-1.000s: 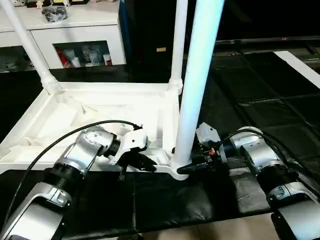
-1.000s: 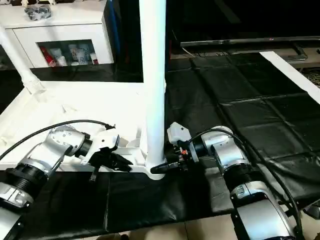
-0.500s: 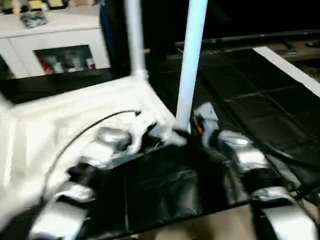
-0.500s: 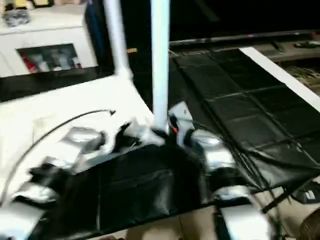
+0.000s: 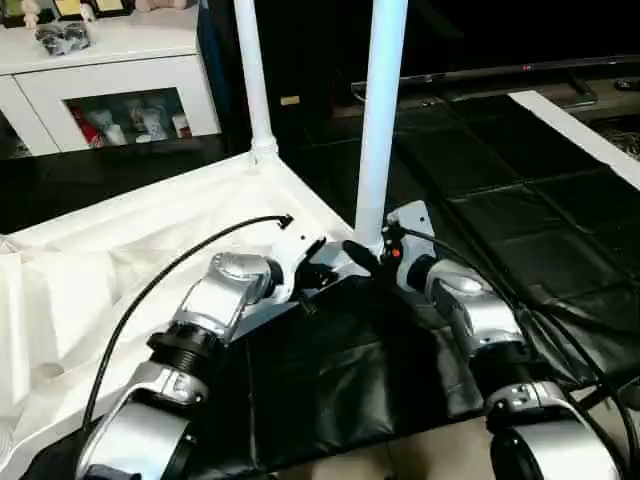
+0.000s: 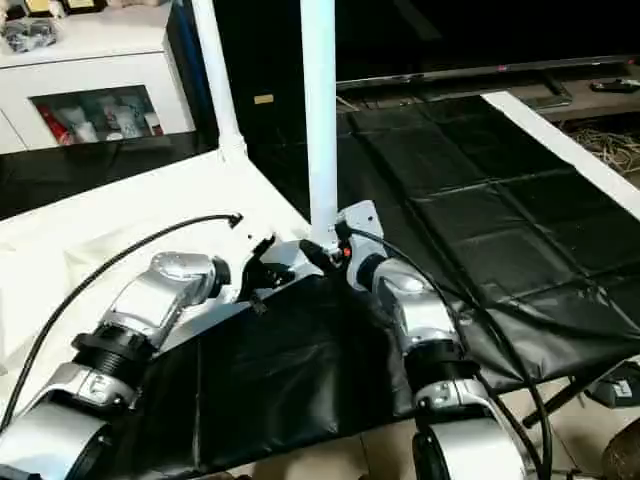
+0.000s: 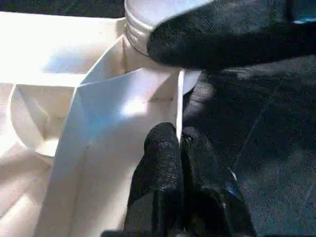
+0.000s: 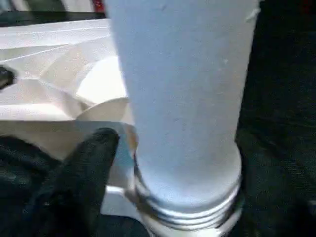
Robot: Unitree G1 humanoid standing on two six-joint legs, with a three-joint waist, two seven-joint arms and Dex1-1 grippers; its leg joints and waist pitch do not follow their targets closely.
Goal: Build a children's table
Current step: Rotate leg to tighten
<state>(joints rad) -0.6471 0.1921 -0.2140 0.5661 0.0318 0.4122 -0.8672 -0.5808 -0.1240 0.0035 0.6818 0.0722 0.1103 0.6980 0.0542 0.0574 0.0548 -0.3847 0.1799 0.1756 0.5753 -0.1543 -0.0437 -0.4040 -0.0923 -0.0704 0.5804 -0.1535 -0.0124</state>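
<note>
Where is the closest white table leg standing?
The near leg stands upright in the tabletop's near corner socket, with the left pincer and right pincer at its base.

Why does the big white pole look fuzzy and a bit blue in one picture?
In the right wrist view the table leg stands so close to the camera that it blurs, shaded bluish; in the left eye view the same leg looks sharp, while the tabletop glares bright white.

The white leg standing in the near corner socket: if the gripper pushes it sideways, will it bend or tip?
The near leg looks like a stiff plastic tube, so it should hardly bend. It is tall and held only at its base in the table top, so it may wobble. Its smooth surface could slip.
</note>
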